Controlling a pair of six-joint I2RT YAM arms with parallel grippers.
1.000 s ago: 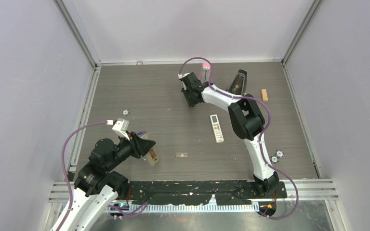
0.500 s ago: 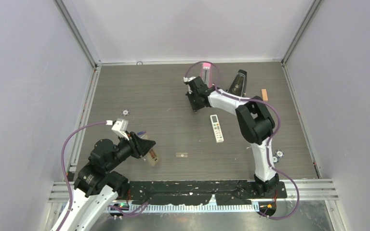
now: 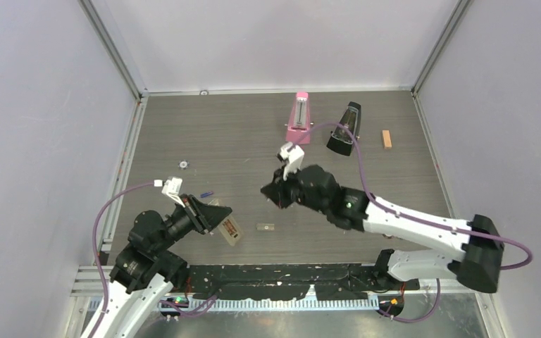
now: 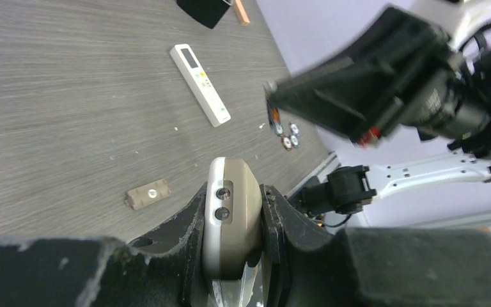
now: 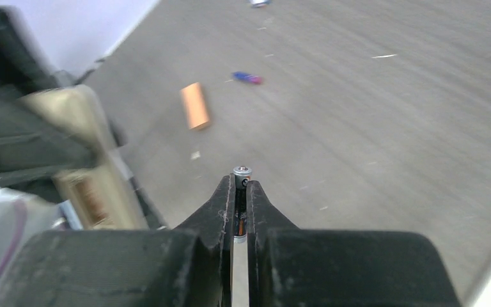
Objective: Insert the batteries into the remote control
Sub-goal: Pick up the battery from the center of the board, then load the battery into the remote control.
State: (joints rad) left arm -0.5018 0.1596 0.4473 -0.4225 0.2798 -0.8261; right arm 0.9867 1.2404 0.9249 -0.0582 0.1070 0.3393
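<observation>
My left hand (image 3: 216,217) is clenched on the remote control (image 4: 230,217), grey-beige back showing; my right hand (image 5: 238,190) pinches a dark battery (image 5: 241,174) upright between its fingertips, over mid-table (image 3: 183,134), near the remote control; a bluish-purple battery (image 3: 206,194) lies on the table just beside my left hand.

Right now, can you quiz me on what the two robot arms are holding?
1. True or false: the left gripper is shut on the slim white plastic remote control with a grey-beige back.
2. What does the right gripper pinch? A) a tiny dark cylindrical battery B) an orange block C) a pink metronome
3. Fill in: a bluish-purple cylindrical battery lies loose on the grey wood-grain ____.
Key: 1 true; 2 A; 3 table.
</observation>
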